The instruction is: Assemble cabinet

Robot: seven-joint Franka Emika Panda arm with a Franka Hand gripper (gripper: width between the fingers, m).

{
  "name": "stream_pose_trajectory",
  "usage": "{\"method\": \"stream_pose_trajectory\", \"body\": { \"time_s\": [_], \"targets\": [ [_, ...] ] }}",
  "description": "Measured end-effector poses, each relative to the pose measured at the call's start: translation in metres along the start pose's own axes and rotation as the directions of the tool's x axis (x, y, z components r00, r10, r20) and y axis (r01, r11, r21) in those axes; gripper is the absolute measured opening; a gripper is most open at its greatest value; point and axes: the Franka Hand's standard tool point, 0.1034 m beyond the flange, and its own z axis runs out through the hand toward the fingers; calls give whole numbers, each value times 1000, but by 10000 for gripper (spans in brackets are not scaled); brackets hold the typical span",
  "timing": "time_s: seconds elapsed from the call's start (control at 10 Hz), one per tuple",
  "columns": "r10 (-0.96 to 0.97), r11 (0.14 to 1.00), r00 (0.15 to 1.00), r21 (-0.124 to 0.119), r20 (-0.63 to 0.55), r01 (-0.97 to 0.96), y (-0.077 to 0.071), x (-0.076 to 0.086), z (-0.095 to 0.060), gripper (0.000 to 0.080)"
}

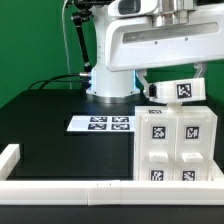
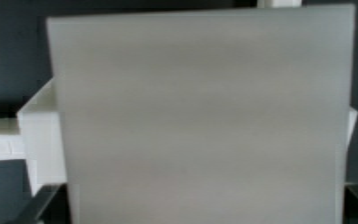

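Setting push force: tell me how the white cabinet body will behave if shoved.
The cabinet body looks like rigid plastic with flat faces, so it should stay stiff and slide, not roll. Its recessed panels suggest thin walls, so probably light for its size. It stands tall on the smooth black table, so a high push might tip it.

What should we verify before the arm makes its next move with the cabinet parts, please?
1. Tagged white block is over the cabinet body: ok, it is just above the body's top edge.
2. Block seated on the body: not yet; a small gap shows.
3. Gripper grip on the block: ok; the fingers are holding it.
4. Wrist view clear for guidance: not ok; a white panel fills almost all of it.
5. Marker board uncovered: ok.
6. Cabinet body inside the border rail: ok.
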Motion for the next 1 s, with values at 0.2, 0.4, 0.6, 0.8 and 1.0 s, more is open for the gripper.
{"method": "stream_pose_trajectory", "body": {
  "time_s": [0.2, 0.4, 0.6, 0.8, 1.0],
  "targets": [
    [39, 999, 999, 0, 18, -39, -1, -1, 4, 561],
    [66, 998, 998, 0, 17, -66, -2, -1, 4, 561],
    [63, 998, 998, 0, -2, -63, -2, 0, 4, 561],
    [63, 998, 998, 0, -1, -63, -2, 0, 5, 723],
    [63, 998, 998, 0, 0, -63, -2, 0, 5, 776]
  ]
}}
